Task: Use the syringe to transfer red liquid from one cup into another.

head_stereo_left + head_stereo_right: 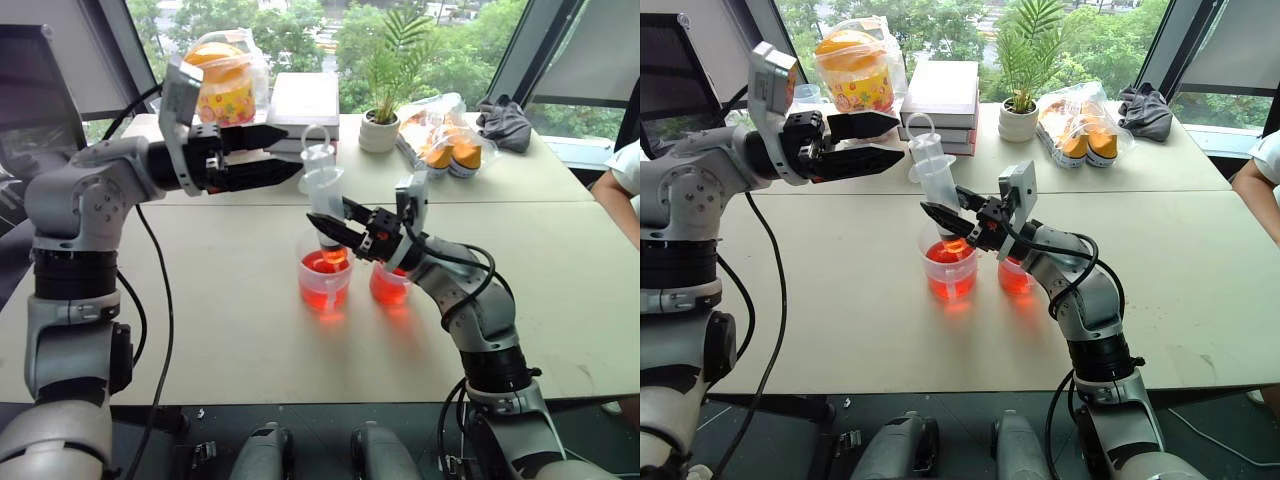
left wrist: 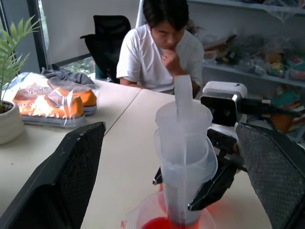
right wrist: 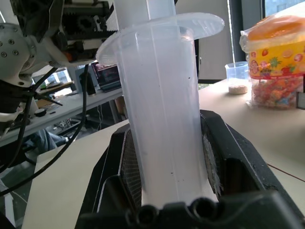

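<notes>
While right fingers (image 1: 948, 217) clamp syringe (image 1: 933, 170) barrel over taller cup (image 1: 949, 268) | left fingers (image 1: 262, 152) gape beside plunger

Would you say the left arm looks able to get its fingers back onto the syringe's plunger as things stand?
Probably yes: the left gripper is open, level with the plunger and just beside it, with nothing between. The right gripper holds the syringe upright, lower down.
</notes>
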